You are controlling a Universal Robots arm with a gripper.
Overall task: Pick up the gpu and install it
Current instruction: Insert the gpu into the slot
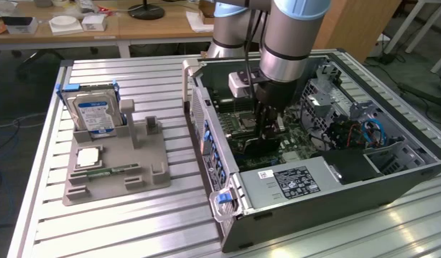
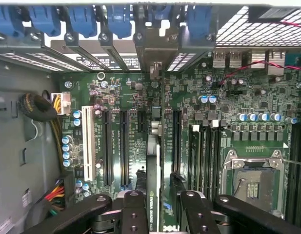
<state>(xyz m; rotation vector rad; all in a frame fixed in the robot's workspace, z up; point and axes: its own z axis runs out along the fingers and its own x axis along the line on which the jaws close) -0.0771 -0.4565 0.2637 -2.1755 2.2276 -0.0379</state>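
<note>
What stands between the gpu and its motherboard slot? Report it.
Nothing visible. The gripper grips the gpu edge-on, low over the motherboard, in line with its long slots. No cable or other part shows under the card.

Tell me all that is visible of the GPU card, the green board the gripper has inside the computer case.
The GPU card, a green circuit board with a black cooler, stands on edge between the gripper's black fingers, seen edge-on from above. White printing runs along its top edge. Its silver end bracket sits among the rear slot covers with blue clips. It stands over the black expansion slots of the green motherboard; whether it is fully seated I cannot tell.
</note>
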